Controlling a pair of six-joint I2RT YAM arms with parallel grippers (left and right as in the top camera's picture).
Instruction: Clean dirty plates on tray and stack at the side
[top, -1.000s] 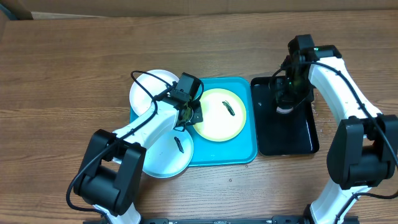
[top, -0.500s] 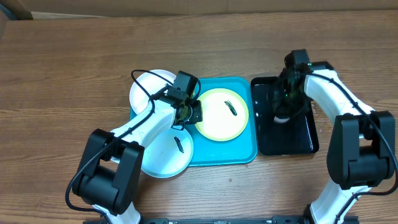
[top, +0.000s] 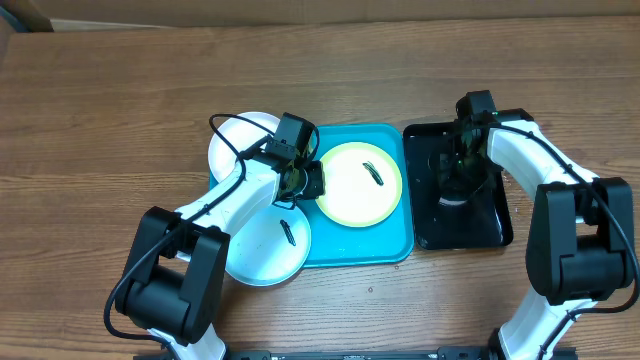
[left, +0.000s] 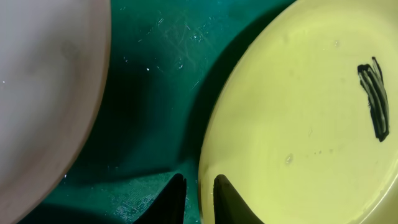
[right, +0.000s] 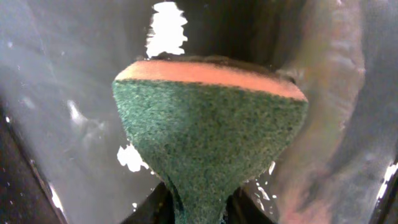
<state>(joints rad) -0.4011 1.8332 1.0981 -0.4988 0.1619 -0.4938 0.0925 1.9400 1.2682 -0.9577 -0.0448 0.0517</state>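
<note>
Wooden table (top: 100, 120) | left claw (left: 199, 194) straddles yellow-green plate (left: 298, 124) rim | right claw (right: 199, 208) straddles sponge (right: 208, 130)

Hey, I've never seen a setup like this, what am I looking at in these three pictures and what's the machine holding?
These are two robot arms at a wooden table. One picture looks down from above; the other two come from cameras on each wrist. On the table sit a turquoise tray and a black tray. Three plates lie on or partly over the turquoise one: a yellow-green plate, two white plates. The left pincer straddles the yellow-green plate's rim; whether it grips, I cannot tell. The right pincer, over the black tray, straddles a green-and-orange sponge.
</note>
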